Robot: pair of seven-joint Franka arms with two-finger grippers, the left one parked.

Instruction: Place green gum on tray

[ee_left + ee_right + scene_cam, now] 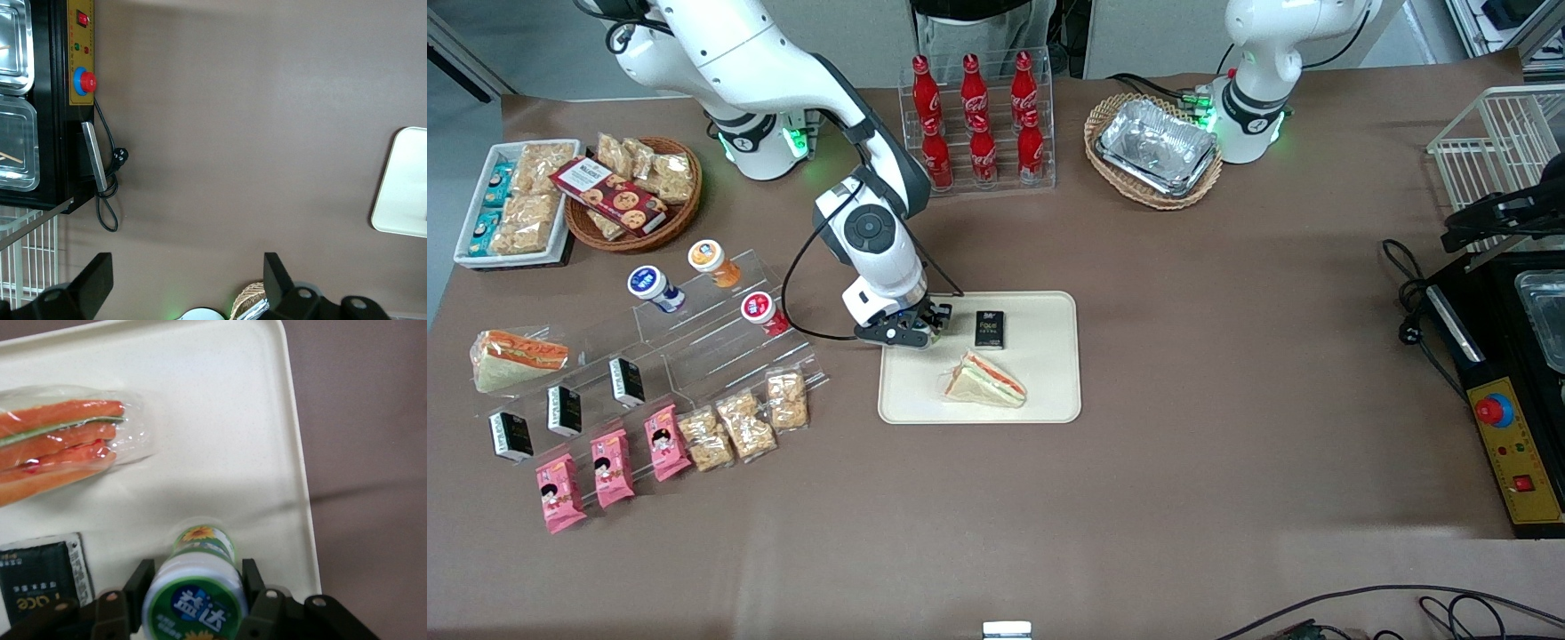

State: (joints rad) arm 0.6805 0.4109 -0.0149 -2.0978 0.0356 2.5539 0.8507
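Gripping green gum [197,600], gripper [193,590] above tray [220,400].

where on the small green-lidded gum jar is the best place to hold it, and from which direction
Grip the round yellow-green body just under the green-and-white lid of the gum jar, fingers on two facing sides. The curved wall seats between flat fingers, as the end effector holds it now over the cream rectangular tray, approached lid-end on.
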